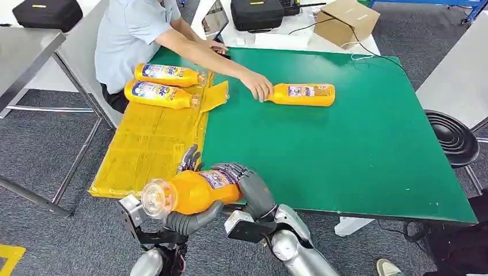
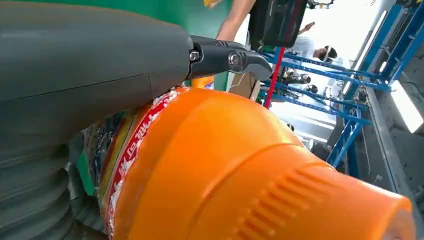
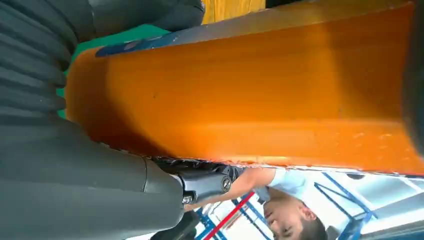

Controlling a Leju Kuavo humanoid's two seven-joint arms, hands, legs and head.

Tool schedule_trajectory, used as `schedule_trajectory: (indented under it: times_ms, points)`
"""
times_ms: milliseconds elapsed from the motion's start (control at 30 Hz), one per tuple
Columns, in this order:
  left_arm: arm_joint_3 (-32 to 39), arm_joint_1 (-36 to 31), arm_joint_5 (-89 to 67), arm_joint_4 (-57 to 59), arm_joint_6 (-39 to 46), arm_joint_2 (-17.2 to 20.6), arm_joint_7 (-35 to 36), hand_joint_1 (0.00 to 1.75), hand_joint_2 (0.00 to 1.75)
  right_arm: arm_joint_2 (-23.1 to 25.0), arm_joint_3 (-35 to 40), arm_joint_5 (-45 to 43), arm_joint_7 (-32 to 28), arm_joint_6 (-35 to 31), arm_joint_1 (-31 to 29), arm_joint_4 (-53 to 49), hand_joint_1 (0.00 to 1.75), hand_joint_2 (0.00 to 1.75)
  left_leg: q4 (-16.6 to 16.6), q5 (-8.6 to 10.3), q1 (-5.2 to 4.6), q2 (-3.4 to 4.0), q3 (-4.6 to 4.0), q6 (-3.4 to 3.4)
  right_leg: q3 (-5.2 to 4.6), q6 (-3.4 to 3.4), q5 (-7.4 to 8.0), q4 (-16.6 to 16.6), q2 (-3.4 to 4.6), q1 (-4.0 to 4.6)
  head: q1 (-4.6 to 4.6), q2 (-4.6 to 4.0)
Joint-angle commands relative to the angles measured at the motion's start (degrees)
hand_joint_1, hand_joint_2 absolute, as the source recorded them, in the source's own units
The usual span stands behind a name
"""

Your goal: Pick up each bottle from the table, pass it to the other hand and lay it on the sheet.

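An orange bottle [image 1: 198,191] hangs on its side just off the table's near edge, its clear-capped neck pointing left. My left hand [image 1: 187,221] is open at its neck end, thumb beneath and fingers [image 1: 188,159] spread upward. My right hand [image 1: 253,187] wraps the base end. The bottle [image 2: 225,165] lies close above my left hand [image 2: 75,65], and the bottle [image 3: 260,90] lies against my right hand [image 3: 75,185]. Two more bottles [image 1: 167,75] [image 1: 161,94] rest on the yellow sheet [image 1: 147,149]. Another bottle [image 1: 302,95] is on the green table [image 1: 345,155], under a person's hand [image 1: 257,86].
The person leans in from the table's far left corner. A black stool [image 1: 454,135] stands at the right, a cardboard box [image 1: 345,20] and a black case [image 1: 259,12] sit beyond the table. A grey table [image 1: 23,52] stands far left.
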Motion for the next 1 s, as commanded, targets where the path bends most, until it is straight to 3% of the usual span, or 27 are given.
schedule_trajectory:
  times_ms: [33, 67, 100, 133, 167, 233, 267, 367, 400, 733, 833, 900, 1000]
  points:
    - [0.98, -1.80, 2.51, 4.21, 1.52, 0.44, 1.01, 1.55, 1.75, -0.56, 2.52, -1.13, 0.22, -0.22, -2.19, 2.59, 1.75, 1.75, -0.06, -0.03, 0.01, 0.04, 0.21, -0.07, 0.19, -0.12, -0.04, -0.04, -0.03, 0.03, 0.00, 0.00]
    - [1.40, -1.88, 3.19, 4.29, 1.56, 0.35, 1.14, 1.75, 1.75, -0.53, 2.98, -1.12, 0.12, 0.03, -2.21, 3.03, 1.75, 1.75, -0.05, -0.02, 0.03, 0.04, 0.14, -0.05, 0.15, -0.09, -0.01, -0.06, -0.01, 0.05, 0.00, 0.00]
    - [2.45, -1.39, 4.23, 3.93, 1.52, -0.57, 1.05, 1.75, 1.75, -0.45, 3.80, -1.19, 0.01, 0.49, -2.24, 3.88, 1.75, 1.75, -0.07, -0.03, 0.03, 0.06, 0.20, -0.06, 0.20, -0.11, -0.02, -0.07, -0.01, 0.05, 0.00, 0.00]
    - [3.00, -1.06, 4.91, 3.57, 1.34, -1.20, 1.15, 1.75, 1.75, -0.25, 4.47, -1.24, 0.03, 0.82, -2.34, 4.82, 1.41, 1.75, -0.06, -0.01, 0.01, 0.05, 0.12, -0.04, 0.11, -0.07, 0.00, -0.05, 0.01, 0.02, 0.00, 0.00]
    - [3.22, -0.98, 5.36, 3.46, 1.20, -1.46, 1.28, 1.75, 1.75, -0.18, 5.02, -1.22, 0.03, 1.13, -2.48, 5.50, 0.56, 1.75, -0.07, -0.03, 0.03, 0.09, 0.21, -0.06, 0.19, -0.11, -0.01, -0.08, 0.03, 0.04, 0.00, 0.00]
    - [3.23, -0.98, 5.37, 3.33, 1.20, -1.50, 1.28, 1.75, 1.75, -0.02, 5.25, -1.33, 0.06, 1.25, -2.52, 6.02, 0.56, 1.75, -0.06, -0.02, 0.00, 0.08, 0.13, -0.04, 0.11, -0.08, 0.00, -0.04, 0.04, 0.02, -0.02, 0.00]
    - [3.46, -0.96, 5.80, 3.25, 1.18, -1.73, 1.39, 1.75, 1.75, 0.01, 5.79, -1.09, -0.01, 1.44, -2.74, 6.56, 0.00, 1.75, -0.07, -0.03, 0.03, 0.09, 0.20, -0.06, 0.20, -0.12, -0.02, -0.07, 0.02, 0.05, 0.02, 0.00]
    - [4.80, -1.22, 8.02, 3.05, 0.73, -2.48, 1.34, 1.75, 1.75, 0.37, 7.53, -0.86, -0.69, 2.94, -3.00, 8.05, 0.00, 1.75, -0.07, -0.03, 0.02, 0.09, 0.20, -0.07, 0.19, -0.12, -0.02, -0.07, 0.02, 0.04, 0.00, 0.00]
    - [5.27, -1.27, 9.10, 2.91, 0.27, -2.76, 1.42, 1.75, 1.75, 0.49, 7.93, -0.95, -1.08, 3.35, -2.99, 8.26, 0.00, 0.00, -0.05, -0.03, 0.04, 0.07, 0.14, -0.06, 0.14, -0.10, -0.01, -0.06, 0.02, 0.05, 0.00, 0.00]
    - [7.65, -1.94, 12.14, 3.02, -0.25, -2.95, 2.00, 1.75, 1.75, 0.77, 6.80, -1.81, -2.37, 1.81, -2.59, 7.98, 0.00, 0.00, -0.05, -0.03, 0.04, 0.03, 0.17, -0.06, 0.17, -0.11, -0.03, -0.06, -0.03, 0.05, 0.02, 0.00]
    - [5.47, -5.56, -0.62, 7.14, 10.55, -0.08, 1.52, 1.75, 1.75, 0.74, 5.50, -0.22, -3.15, -2.91, -0.87, 5.86, 0.00, 0.00, -0.06, -0.01, 0.04, -0.06, 0.17, -0.06, 0.20, -0.12, -0.04, -0.07, -0.12, 0.06, 0.00, 0.00]
    - [4.73, -8.21, -4.43, 10.84, 11.84, 1.02, 1.70, 1.57, 1.75, 0.80, 5.12, -0.60, -3.35, -3.84, 0.06, 4.38, 0.00, 0.00, -0.11, 0.04, 0.03, -0.19, 0.17, -0.07, 0.21, -0.12, -0.04, -0.10, -0.25, 0.04, 0.00, 0.00]
    - [4.84, -14.05, -19.42, 17.79, 19.25, 3.33, 2.06, 1.71, 1.75, 1.36, 4.03, -1.77, -3.69, -6.38, 1.77, 0.46, 0.00, 0.00, -0.14, 0.08, 0.04, -0.33, 0.22, -0.11, 0.27, -0.17, -0.06, -0.10, -0.41, 0.06, 0.02, 0.00]
